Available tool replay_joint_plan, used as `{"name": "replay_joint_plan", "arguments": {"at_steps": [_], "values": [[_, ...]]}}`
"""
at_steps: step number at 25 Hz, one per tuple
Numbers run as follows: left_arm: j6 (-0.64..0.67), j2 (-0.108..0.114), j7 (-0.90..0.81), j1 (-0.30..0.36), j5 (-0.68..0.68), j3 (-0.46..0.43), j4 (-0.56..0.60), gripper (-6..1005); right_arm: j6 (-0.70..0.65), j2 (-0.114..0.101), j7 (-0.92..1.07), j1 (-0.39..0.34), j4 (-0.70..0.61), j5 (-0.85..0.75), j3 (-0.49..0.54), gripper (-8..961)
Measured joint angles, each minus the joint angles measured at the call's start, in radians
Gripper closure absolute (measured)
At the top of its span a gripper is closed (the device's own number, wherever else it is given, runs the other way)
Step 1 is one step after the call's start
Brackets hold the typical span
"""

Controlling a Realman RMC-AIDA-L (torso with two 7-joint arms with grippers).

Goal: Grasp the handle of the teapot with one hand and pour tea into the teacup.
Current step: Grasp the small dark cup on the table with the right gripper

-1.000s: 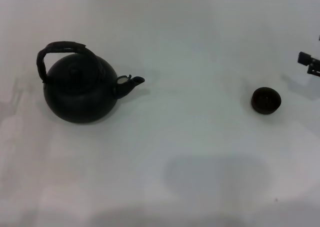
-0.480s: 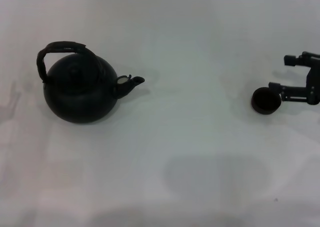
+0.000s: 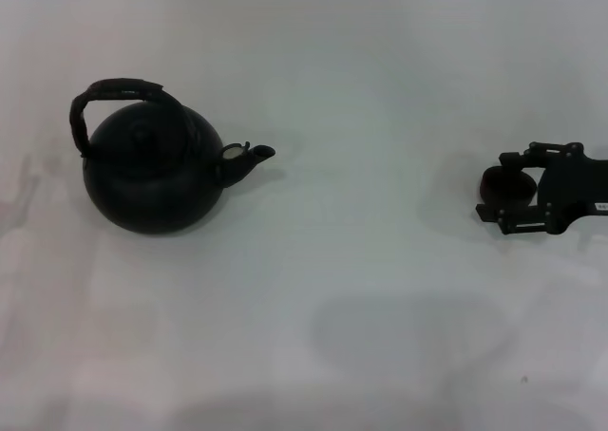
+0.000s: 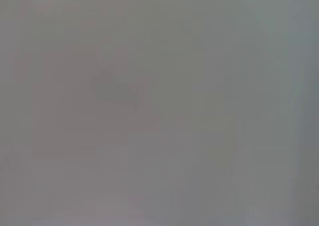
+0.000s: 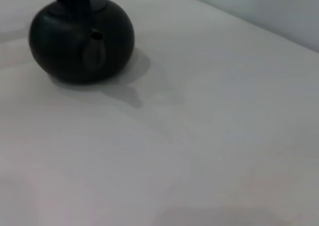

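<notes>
At the right edge of the head view, the right gripper (image 3: 510, 196) has its fingers spread either side of the teacup (image 3: 504, 185); whether they grip it, I cannot tell. The teapot (image 3: 152, 170), handle (image 3: 116, 91) arched above, sits upper left on the table (image 3: 380, 89), well apart.

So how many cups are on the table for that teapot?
1. The single teacup sits on the table's right side, between the right gripper's fingers, far from the teapot on the left. No other cup shows.
</notes>
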Motion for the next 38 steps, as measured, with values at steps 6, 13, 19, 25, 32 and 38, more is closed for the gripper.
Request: {"name": "replay_joint_plan", "arguments": {"at_steps": [6, 13, 19, 25, 32, 38], "values": [[-0.009, 0.0, 0.0, 0.003, 0.0, 0.0, 0.0, 182, -0.001, 0.0, -0.001, 0.001, -0.002, 0.003, -0.001, 142], [-0.023, 0.001, 0.0, -0.003, 0.0, 0.0, 0.0, 182, 0.002, 0.0, -0.001, 0.001, -0.005, 0.004, 0.005, 148], [-0.032, 0.002, 0.0, -0.007, 0.0, 0.0, 0.003, 182, 0.007, 0.0, 0.0, -0.002, -0.016, 0.007, 0.006, 153], [-0.036, 0.002, 0.0, -0.01, 0.0, 0.0, 0.005, 182, 0.007, -0.002, 0.003, -0.005, -0.017, 0.0, 0.006, 158], [-0.036, 0.002, -0.001, -0.013, 0.0, 0.0, 0.007, 182, -0.006, -0.003, 0.002, -0.008, -0.015, -0.005, 0.003, 163], [-0.036, 0.001, -0.002, -0.016, 0.0, 0.0, 0.007, 182, -0.024, -0.001, 0.001, -0.001, -0.006, -0.038, -0.001, 168]]}}
